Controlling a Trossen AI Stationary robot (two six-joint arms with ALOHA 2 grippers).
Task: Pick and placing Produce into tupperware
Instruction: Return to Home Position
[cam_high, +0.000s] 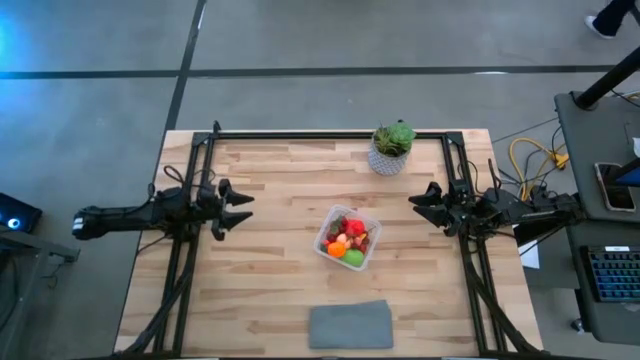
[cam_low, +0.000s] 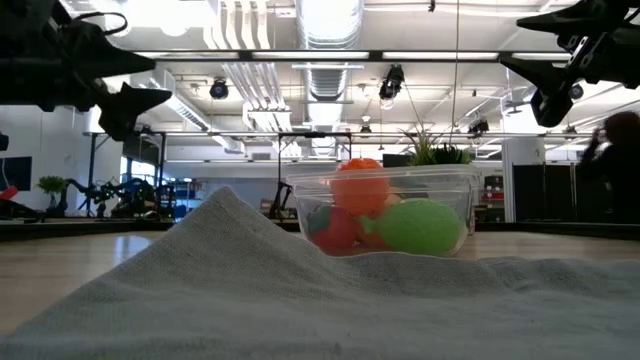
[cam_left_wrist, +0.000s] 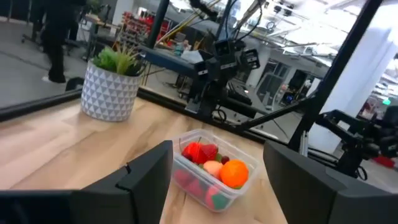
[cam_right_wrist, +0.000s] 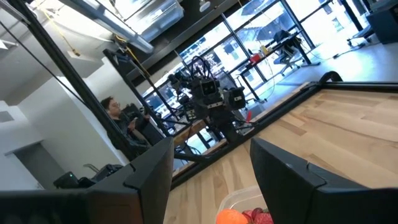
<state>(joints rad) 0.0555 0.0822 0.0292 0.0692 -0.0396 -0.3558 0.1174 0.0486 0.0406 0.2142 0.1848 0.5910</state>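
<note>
Clear tupperware (cam_high: 349, 238), mid-counter (cam_high: 270, 290), holds the produce (cam_high: 346, 245). Left claw (cam_high: 241, 208) and right claw (cam_high: 419, 203) are partly open, empty, at opposite sides. Risk: a low arm swing could knock the tupperware over.

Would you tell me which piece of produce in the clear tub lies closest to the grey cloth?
The green piece, in the corner of the tub nearest the cloth; the orange piece sits beside it, the red ones lie farther back.
</note>
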